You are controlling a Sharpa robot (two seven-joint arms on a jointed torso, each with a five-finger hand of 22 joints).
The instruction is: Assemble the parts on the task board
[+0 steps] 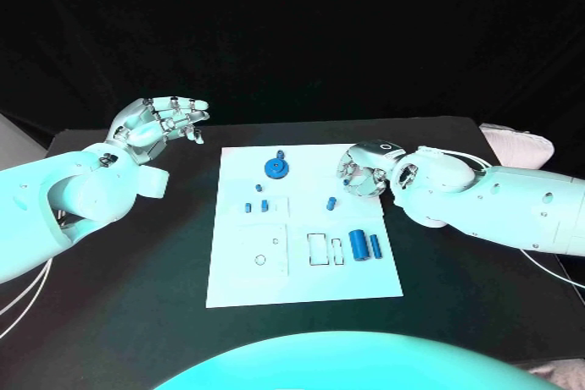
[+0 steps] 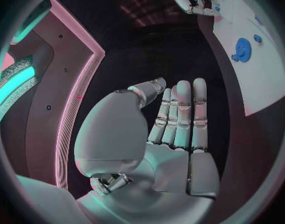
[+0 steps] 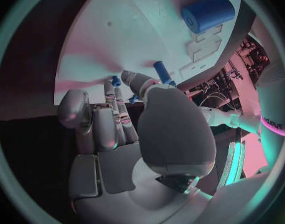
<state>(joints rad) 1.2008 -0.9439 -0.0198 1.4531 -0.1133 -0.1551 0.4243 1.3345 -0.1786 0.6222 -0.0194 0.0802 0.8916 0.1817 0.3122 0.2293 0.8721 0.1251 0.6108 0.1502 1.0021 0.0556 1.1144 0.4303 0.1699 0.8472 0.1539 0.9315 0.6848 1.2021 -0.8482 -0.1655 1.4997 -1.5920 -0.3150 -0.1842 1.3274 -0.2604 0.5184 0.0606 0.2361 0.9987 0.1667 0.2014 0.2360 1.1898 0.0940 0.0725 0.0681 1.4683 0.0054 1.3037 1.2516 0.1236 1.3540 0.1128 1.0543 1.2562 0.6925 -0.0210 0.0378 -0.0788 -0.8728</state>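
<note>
In the right wrist view the right hand (image 3: 127, 134) covers the lower part of the white board (image 3: 136, 40), and a blue peg (image 3: 162, 73) dips behind its thumb. A blue cylinder (image 3: 208, 14) sits near the circle's rim. In the head view the small pieces (image 1: 256, 206) are too small to identify.

No text, label, brand, number or sign is showing clearly enough to be read. In the right wrist view, some dark letters are standing on a white curved part of the robot's own body at the rim, but they are too small and bent to read. The task board (image 1: 305, 263) is carrying only outlines, no writing.
</note>
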